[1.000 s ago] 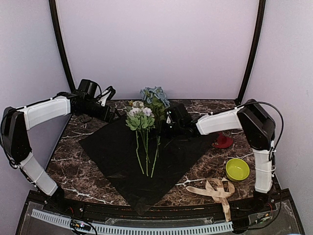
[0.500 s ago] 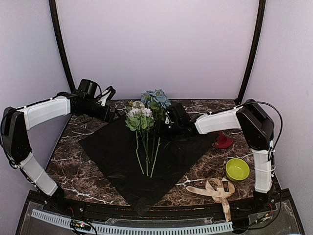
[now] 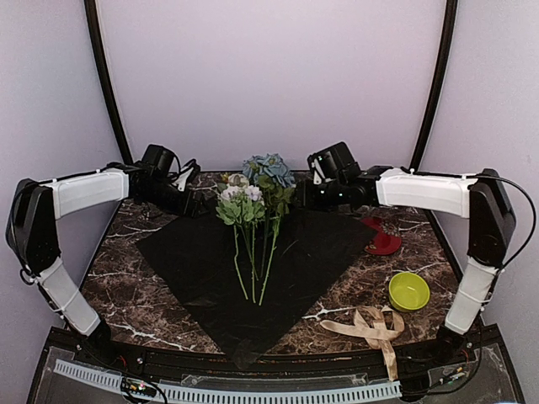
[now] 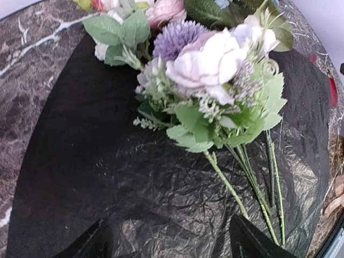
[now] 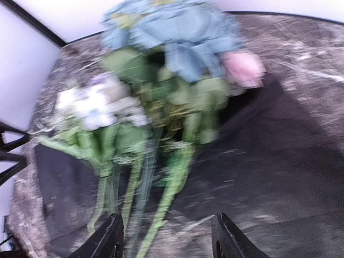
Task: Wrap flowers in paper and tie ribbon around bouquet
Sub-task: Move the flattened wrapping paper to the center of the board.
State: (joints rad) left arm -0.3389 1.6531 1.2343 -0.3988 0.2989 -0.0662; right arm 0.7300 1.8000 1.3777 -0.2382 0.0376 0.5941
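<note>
Left gripper (image 4: 172, 247), at ten o'clock of the black paper (image 3: 198, 261), gapes wide and empty. Right gripper (image 5: 167, 239), at two o'clock, fingers parted, grips nothing beside the flowers (image 3: 253, 195).

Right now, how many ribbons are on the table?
1. The ribbon lies bunched at the near right, beside the green bowl, off the paper. None other shows, though the paper could hide one.

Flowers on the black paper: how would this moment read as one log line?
flowers: lying on paper | left gripper: open, empty | right gripper: open, empty | ribbon: off paper, untouched | wrap: not started
</note>
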